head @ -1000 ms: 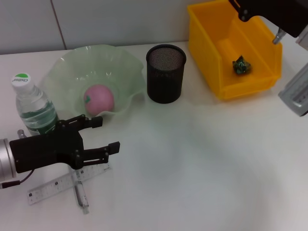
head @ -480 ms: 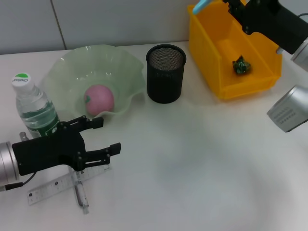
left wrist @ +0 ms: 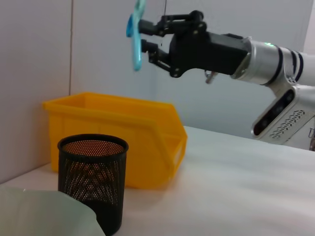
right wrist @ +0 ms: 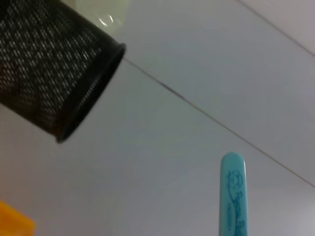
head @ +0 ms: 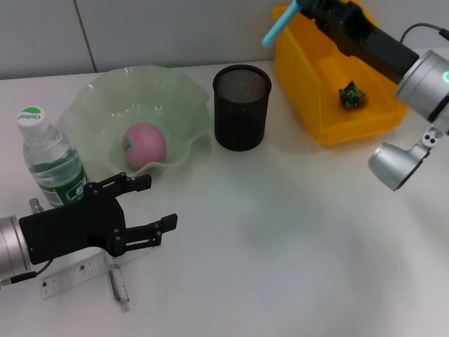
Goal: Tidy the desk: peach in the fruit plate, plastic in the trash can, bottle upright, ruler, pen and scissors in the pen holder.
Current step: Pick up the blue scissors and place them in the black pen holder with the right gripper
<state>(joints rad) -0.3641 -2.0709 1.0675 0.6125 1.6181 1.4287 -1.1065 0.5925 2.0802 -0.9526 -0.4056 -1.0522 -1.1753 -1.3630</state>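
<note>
The right pincer [head: 309, 8] grips the blue scissors [head: 279, 27] high above the yellow bin [head: 309, 105], one end slanting down toward the pen holder [head: 241, 107]; the left pincer [head: 151, 203] hangs open beside the bottle [head: 49, 160].

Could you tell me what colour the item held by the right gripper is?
Light blue; the scissors in the right gripper show best in the left wrist view.

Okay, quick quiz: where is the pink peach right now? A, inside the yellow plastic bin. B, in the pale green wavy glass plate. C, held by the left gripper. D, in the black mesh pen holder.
B: the pink peach sits inside the pale green wavy glass plate, apart from both grippers.
</note>
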